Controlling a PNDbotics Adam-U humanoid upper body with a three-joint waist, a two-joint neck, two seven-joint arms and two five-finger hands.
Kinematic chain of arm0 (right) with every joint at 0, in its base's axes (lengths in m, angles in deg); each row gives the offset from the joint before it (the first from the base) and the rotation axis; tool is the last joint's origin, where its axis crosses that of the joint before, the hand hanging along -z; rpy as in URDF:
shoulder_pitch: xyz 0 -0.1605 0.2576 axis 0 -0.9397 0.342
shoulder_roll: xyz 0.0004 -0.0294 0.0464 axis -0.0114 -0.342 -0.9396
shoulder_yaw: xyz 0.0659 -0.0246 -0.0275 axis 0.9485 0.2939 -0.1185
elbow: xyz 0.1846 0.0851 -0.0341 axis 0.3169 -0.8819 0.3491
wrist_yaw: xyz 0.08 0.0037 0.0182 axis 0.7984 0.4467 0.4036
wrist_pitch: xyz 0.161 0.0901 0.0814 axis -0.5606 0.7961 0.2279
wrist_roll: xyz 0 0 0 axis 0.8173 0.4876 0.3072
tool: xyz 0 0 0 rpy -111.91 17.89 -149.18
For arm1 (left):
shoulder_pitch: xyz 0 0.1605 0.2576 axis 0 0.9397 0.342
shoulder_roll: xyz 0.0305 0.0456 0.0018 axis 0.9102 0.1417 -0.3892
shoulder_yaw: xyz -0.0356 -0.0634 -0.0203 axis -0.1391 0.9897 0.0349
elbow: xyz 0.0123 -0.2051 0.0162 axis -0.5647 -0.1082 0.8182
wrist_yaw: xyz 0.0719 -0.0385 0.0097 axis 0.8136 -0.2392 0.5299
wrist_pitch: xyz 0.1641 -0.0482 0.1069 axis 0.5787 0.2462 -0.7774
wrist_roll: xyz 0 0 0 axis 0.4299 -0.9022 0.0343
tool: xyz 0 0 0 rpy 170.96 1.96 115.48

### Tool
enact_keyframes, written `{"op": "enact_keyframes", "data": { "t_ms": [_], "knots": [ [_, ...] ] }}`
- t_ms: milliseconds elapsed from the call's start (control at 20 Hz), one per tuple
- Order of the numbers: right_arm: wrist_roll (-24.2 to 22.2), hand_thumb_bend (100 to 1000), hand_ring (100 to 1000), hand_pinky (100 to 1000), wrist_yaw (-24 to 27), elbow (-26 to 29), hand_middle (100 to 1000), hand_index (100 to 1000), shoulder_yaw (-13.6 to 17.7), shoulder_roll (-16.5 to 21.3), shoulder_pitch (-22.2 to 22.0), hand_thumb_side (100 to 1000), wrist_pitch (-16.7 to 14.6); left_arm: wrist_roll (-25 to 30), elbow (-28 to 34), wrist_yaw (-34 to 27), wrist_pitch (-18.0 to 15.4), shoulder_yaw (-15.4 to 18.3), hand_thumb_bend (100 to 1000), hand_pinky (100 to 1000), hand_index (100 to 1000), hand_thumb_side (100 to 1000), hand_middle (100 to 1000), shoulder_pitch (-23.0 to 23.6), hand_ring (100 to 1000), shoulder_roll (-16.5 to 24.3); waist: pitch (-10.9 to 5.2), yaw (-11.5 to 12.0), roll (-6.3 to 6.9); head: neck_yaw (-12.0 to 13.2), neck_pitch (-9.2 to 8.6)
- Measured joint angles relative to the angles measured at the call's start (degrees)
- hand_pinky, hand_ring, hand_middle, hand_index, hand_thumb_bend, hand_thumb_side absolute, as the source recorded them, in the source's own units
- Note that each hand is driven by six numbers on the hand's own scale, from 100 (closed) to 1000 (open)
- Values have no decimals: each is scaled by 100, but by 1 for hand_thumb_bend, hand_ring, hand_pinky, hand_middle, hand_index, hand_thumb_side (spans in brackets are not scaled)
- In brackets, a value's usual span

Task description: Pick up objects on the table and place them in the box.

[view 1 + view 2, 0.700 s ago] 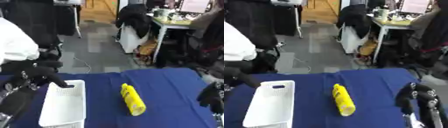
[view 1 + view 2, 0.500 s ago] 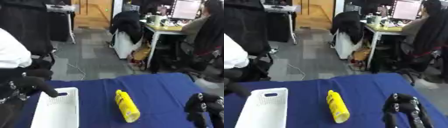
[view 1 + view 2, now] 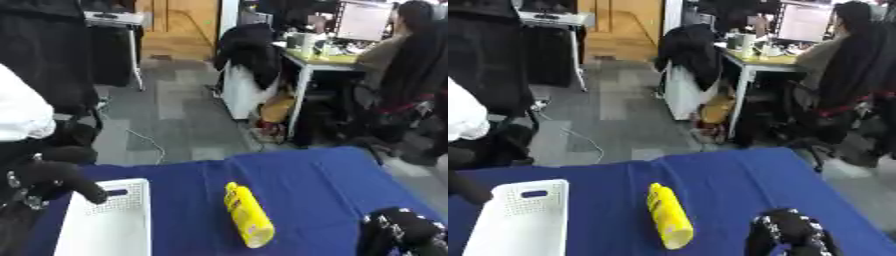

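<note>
A blue-covered desk is carrying a white perforated box at its left and a yellow bottle lying on its side mid-desk, apart from the box. The left hand is hovering beside the box, fingers mostly open, holding nothing. The right hand is showing low right; I cannot tell how its fingers are set.

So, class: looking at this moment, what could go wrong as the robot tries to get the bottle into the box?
1. The yellow plastic bottle lies on its side on the blue tablecloth, so it could roll away when touched.
2. The left robot hand is above the white perforated plastic box and might knock it.
3. The right robot hand sits near the table's edge, apart from the bottle.
</note>
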Motion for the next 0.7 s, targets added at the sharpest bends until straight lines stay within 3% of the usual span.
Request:
{"op": "enact_keyframes", "data": {
  "t_ms": [50, 100, 250, 300, 400, 450, 500, 700],
  "knots": [
    [-105, 244, 363, 197, 119, 0, 377, 426, 106, 0, -36, 787, 216, 0, 0, 0, 0, 0, 179, 636, 846, 838, 840, 0, 591, 0, -1, -3, 0, 10, 17],
    [-134, 324, 391, 220, 181, 0, 439, 515, 249, 0, -65, 795, 535, -1, 0, -1, -1, 1, 180, 636, 846, 838, 839, 2, 591, 0, -4, -4, 0, 52, 62],
    [65, 393, 427, 251, 33, 0, 492, 586, 640, 1, -108, 805, 1853, -6, 0, -1, 1, 1, 179, 636, 846, 838, 840, 13, 592, 0, -29, 0, 0, 209, 272],
    [158, 460, 451, 272, -107, 0, 526, 615, 714, 3, -122, 815, 2296, -9, 0, -1, 4, 1, 179, 636, 846, 838, 840, 19, 592, 0, -44, 8, 0, 256, 355],
    [323, 528, 468, 288, -400, 0, 566, 638, 766, 55, -157, 825, 3104, -13, 0, -1, 9, 2, 179, 636, 846, 837, 840, 47, 592, 0, -55, 23, 0, 343, 518],
    [394, 514, 468, 287, -520, 0, 565, 637, 766, 99, -157, 823, 3482, -15, 0, -1, 9, 2, 179, 636, 846, 837, 840, 61, 592, 0, -58, 26, -1, 381, 599],
    [459, 607, 480, 305, -601, 0, 594, 660, 761, 140, -157, 856, 3803, -16, 0, -1, 8, 2, 179, 636, 846, 836, 839, 61, 592, 0, -62, 26, -2, 414, 668],
    [610, 733, 535, 436, -713, 0, 668, 718, 725, 330, -142, 911, 4844, -31, 0, -1, -5, 2, 179, 635, 843, 833, 838, 66, 591, 0, -78, 25, -2, 462, 868]
  ]
}}
